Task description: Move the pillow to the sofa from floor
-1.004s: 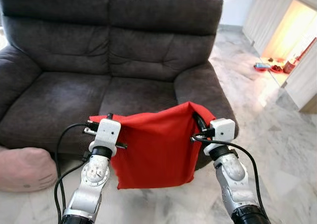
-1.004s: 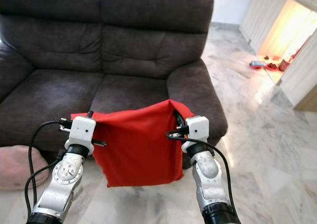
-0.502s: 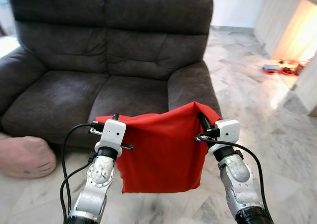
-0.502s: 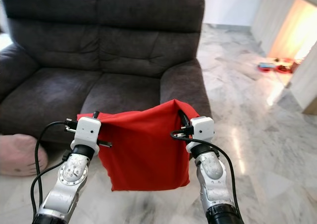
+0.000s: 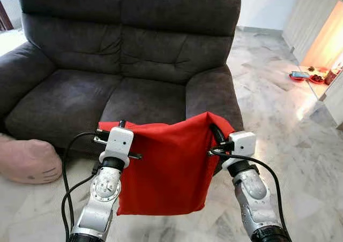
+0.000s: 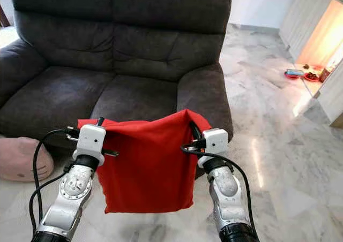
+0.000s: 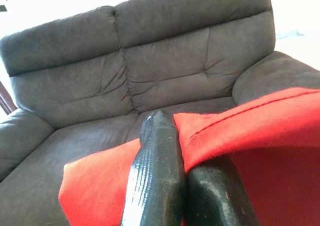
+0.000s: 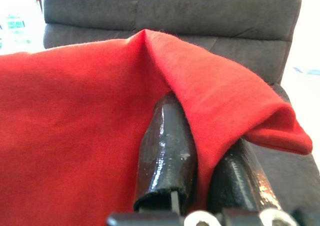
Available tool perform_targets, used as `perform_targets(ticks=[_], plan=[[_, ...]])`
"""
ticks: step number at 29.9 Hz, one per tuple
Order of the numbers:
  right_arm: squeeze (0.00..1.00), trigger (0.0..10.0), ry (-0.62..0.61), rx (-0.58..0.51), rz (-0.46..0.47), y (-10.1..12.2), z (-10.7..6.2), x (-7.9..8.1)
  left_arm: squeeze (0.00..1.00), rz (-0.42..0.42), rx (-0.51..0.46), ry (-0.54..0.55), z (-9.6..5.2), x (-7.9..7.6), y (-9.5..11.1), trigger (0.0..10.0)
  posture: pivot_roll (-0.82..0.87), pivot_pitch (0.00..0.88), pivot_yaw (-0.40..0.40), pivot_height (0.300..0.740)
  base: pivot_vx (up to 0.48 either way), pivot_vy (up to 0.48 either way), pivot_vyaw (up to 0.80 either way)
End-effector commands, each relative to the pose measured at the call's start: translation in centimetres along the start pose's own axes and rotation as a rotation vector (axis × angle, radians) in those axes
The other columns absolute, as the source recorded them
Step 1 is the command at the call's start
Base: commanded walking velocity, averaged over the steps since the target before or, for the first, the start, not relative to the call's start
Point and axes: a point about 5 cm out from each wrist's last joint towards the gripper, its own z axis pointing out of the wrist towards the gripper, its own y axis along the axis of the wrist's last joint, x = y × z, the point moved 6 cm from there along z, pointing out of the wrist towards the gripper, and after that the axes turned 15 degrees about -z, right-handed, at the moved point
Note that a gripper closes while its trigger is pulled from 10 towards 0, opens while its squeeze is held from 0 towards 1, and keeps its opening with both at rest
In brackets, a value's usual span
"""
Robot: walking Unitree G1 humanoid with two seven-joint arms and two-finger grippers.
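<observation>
Pillow (image 5: 163, 169), one red one, hangs in the air just in front of the sofa (image 5: 123, 54), clear of the floor (image 5: 284, 119). Two hands hold it: the left hand (image 5: 107, 135) pinches its top left corner, the right hand (image 5: 216, 137) its top right. Both sofa seats lie bare. One pink cushion (image 5: 27, 160) sits on the floor beside the sofa's left end.

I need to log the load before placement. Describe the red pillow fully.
The pillow is plain red fabric, flat and limp like a barely filled cover, with a stitched seam along the top edge. It hangs upright off the floor, in front of the sofa. The left gripper pinches one top corner, the right gripper the other, both shut on the cloth. Its lower edge hangs free.
</observation>
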Motion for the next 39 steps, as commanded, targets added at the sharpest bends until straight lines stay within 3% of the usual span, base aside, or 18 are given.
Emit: perform_targets(ticks=[1,10,12,17,30,39], plan=[[0.00,10.0,-0.028,-0.092,-0.015,2.4,0.6,-0.8,0.00,-0.013,-0.120,-0.010,0.3,-0.2,3.0,10.0,0.01,0.000,-0.061,0.740,0.000,0.000,0.00],[0.00,10.0,-0.094,-0.197,-0.049,5.5,0.9,-1.9,0.00,0.057,-0.191,-0.006,0.4,-0.2,5.1,10.0,0.01,0.000,-0.064,0.740,0.000,0.000,0.00],[0.00,10.0,-0.139,-0.261,-0.042,7.6,1.1,-2.8,0.00,0.083,-0.244,0.011,0.6,0.0,6.8,10.0,0.01,0.000,-0.064,0.740,0.000,0.000,0.00],[0.00,10.0,-0.153,-0.311,-0.047,9.4,1.2,-3.0,0.00,0.101,-0.305,0.059,1.0,0.8,8.7,10.0,0.01,0.000,-0.065,0.740,0.000,0.000,0.00],[0.00,10.0,-0.148,-0.354,-0.035,11.6,1.5,-2.8,0.00,0.120,-0.374,0.085,1.3,0.8,11.1,10.0,0.01,0.000,-0.067,0.740,0.000,0.000,0.00],[0.00,10.0,-0.133,-0.309,-0.018,10.6,1.5,-2.4,0.00,0.089,-0.324,0.058,1.1,0.2,9.7,10.0,0.02,0.000,-0.067,0.740,0.000,0.000,0.00]])
